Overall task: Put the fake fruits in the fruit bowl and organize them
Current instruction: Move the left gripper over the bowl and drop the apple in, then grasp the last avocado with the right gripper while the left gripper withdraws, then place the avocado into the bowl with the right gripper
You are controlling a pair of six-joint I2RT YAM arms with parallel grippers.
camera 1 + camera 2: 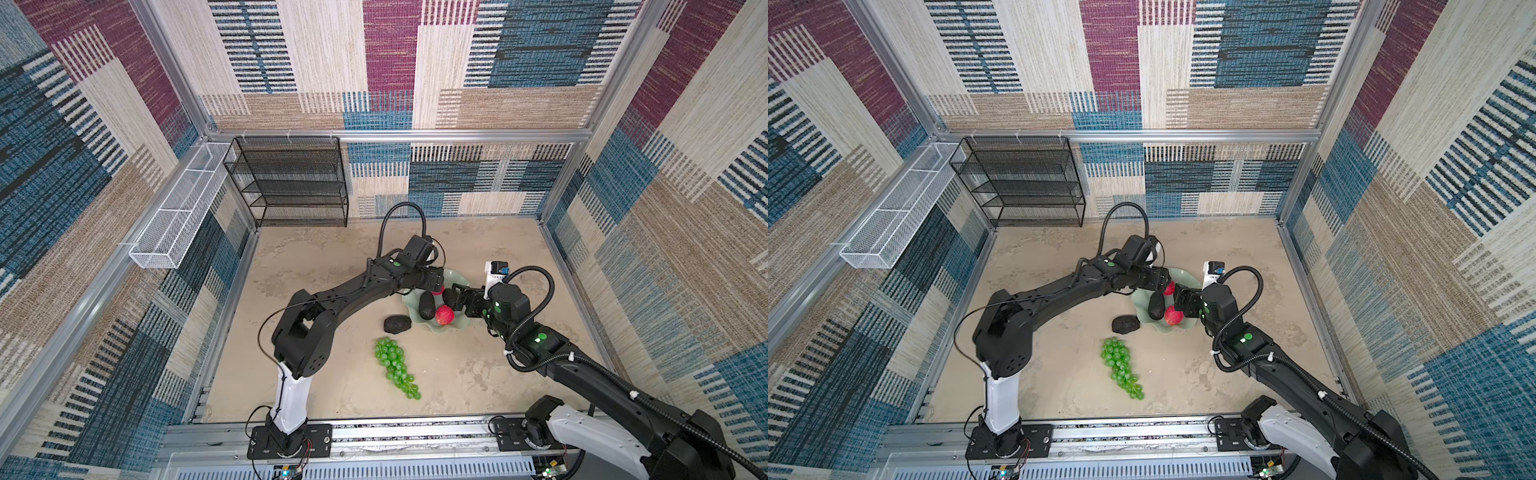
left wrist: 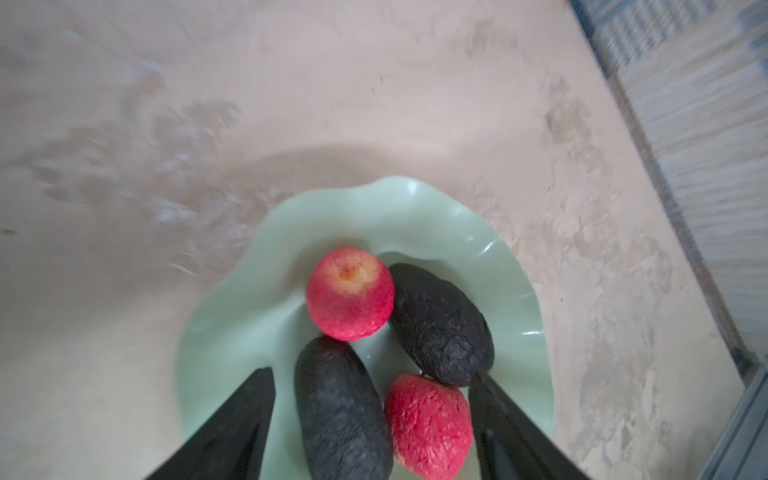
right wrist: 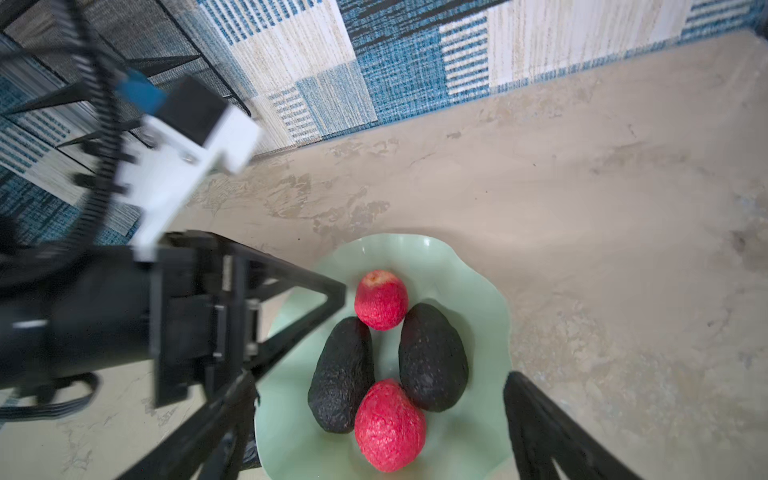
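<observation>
The fruit bowl (image 1: 440,331) (image 3: 478,291) (image 2: 232,316) is pale green with a wavy rim and stands right of the table's middle. In it lie two dark avocados (image 3: 343,374) (image 3: 432,357) side by side, with a red apple (image 3: 381,299) (image 3: 390,424) at each end. A third avocado (image 1: 397,324) (image 1: 1125,324) lies on the table against the bowl's left rim. The green grapes (image 1: 395,365) (image 1: 1121,365) lie nearer the front. My left gripper (image 1: 435,285) (image 2: 372,372) hangs open over the bowl's far side. My right gripper (image 1: 459,297) (image 3: 382,380) stands open over its right side. Neither holds anything.
A black mesh shelf (image 1: 291,183) stands against the back wall at the left. A white wire basket (image 1: 178,208) hangs on the left wall. Patterned walls close in the table on three sides, and a metal rail (image 1: 374,434) runs along the front.
</observation>
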